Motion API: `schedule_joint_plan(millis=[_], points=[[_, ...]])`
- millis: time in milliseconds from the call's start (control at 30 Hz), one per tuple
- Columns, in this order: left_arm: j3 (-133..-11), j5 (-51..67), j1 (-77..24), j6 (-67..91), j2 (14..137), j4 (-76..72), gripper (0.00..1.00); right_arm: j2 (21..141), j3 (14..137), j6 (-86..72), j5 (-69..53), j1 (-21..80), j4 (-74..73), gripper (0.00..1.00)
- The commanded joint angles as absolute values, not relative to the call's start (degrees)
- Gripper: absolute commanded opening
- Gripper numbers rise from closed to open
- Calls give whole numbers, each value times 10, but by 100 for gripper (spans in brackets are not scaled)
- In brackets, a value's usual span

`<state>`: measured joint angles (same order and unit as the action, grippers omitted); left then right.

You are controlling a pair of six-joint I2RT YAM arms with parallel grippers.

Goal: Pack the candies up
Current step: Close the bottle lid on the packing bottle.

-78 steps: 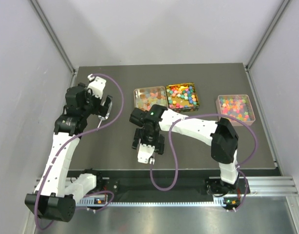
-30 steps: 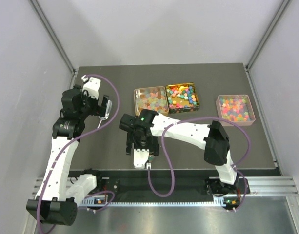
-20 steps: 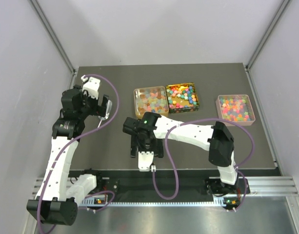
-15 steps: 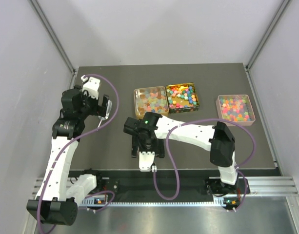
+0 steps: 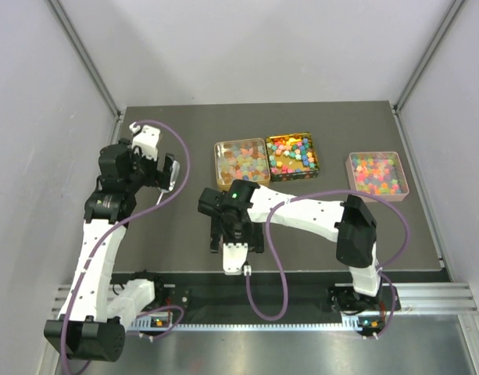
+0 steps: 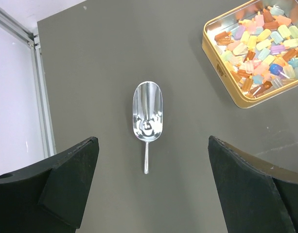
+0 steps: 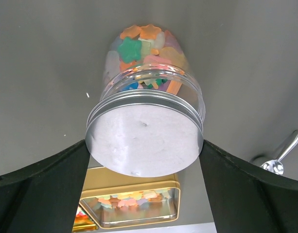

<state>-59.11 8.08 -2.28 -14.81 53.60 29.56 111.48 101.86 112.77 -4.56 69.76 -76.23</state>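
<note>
Candies (image 7: 139, 48) fill the capped jar (image 7: 156, 73). Right gripper (image 7: 144, 155) straddles its lid (image 7: 139, 131), can't tell if gripping. Left gripper (image 6: 151, 145) hangs wide open. Tins (image 5: 241, 160) hold plenty more.

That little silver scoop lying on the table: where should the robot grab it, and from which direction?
Probably by the thin handle, coming straight down so the jaws straddle it. The scoop lies flat on the table; its handle is a narrow straight rod, the bowl wide and rounded. The left gripper hangs open above it.
</note>
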Motion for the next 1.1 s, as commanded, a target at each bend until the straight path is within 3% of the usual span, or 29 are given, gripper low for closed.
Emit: schedule_joint_plan(millis=[0, 667, 1067], points=[[-588, 88, -19, -137, 526, 255, 98, 1110, 1025, 1141, -62, 709, -844, 91], [-589, 89, -15, -135, 519, 262, 99, 1112, 1043, 1144, -34, 710, -845, 100], [-650, 206, -15, -108, 564, 350, 99, 983, 1005, 1115, -16, 632, -840, 100]])
